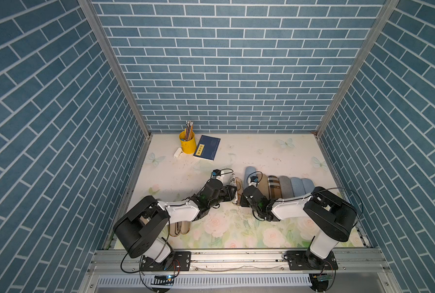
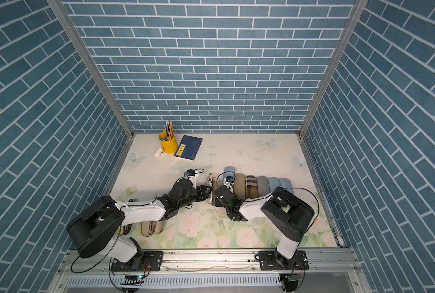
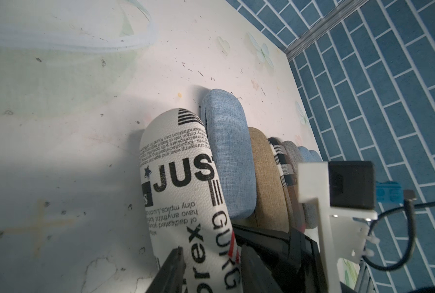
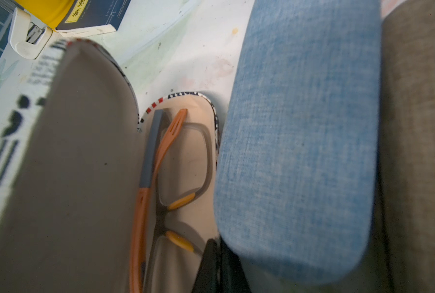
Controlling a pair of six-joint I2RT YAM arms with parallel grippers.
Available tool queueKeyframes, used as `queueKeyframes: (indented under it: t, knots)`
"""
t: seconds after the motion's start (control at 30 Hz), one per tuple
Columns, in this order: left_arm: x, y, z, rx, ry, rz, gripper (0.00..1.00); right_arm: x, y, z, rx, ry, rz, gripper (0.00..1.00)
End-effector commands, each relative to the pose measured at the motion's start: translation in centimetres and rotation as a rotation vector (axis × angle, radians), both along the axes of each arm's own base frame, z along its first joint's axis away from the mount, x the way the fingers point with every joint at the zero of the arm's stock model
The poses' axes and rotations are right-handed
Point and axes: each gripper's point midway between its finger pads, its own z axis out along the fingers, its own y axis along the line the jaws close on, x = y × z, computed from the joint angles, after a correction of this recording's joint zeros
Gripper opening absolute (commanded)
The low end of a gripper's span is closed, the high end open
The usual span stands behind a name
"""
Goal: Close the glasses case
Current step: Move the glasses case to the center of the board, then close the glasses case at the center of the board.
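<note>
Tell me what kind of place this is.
Likely a staged robot test booth: brick-print wall panels in a metal frame, arms bolted to a front rail, desk props like a pencil cup and notebook.

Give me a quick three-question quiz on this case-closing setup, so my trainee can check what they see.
1. True or false: the printed case is already shut.
2. What lies in its base? A) glasses with orange temples B) a pencil C) nothing
3. Which arm's fingers sit on either side of the raised lid?

Key: 1 false, the lid stands raised; 2 A; 3 the left end effector.
</note>
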Motion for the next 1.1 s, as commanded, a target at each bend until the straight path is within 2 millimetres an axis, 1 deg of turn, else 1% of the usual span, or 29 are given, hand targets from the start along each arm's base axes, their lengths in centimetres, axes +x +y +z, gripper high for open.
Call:
queueKeyframes:
  t: [0.0, 0.33, 0.9, 1.07]
  knots:
    - [0.1, -0.7, -0.1, 0.012, -0.008, -0.016, 0.41, -0.2, -0.7, 0.1, 0.010, 0.004, -0.025, 0.06]
    - [0.1, -1.7, -0.3, 0.016, -0.005, -0.033, 0.39, -0.3, -0.8, 0.2, 0.018, -0.002, -0.026, 0.07]
    - [-0.1, -2.5, -0.5, 0.023, 0.000, -0.049, 0.37, -0.5, -0.8, 0.3, 0.028, -0.003, -0.019, 0.06]
    - [-0.1, -2.7, -1.0, 0.027, 0.008, -0.053, 0.36, -0.5, -0.8, 0.4, 0.030, -0.003, -0.018, 0.06]
